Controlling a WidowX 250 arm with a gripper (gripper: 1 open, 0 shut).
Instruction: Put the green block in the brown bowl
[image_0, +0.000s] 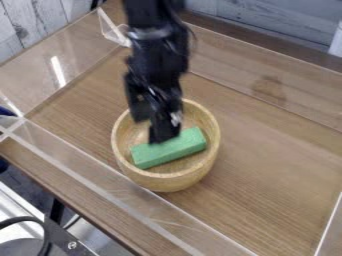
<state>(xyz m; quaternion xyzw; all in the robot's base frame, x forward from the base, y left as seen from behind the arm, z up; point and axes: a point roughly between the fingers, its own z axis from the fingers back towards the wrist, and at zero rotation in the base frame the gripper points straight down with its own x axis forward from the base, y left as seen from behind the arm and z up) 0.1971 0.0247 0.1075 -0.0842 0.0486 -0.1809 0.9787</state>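
The green block (171, 148) lies flat inside the brown bowl (164, 176), slanting from the lower left up to the right. My gripper (152, 110) hangs just above the bowl's back left part, pointing down. Its black fingers (163, 125) stand open and apart from the block, with nothing between them. The fingers hide part of the bowl's far rim.
The bowl stands on a wooden tabletop (267, 150) enclosed by low clear plastic walls (54, 150). A darker stain (267, 92) marks the wood to the right. The table's front edge runs along the lower left.
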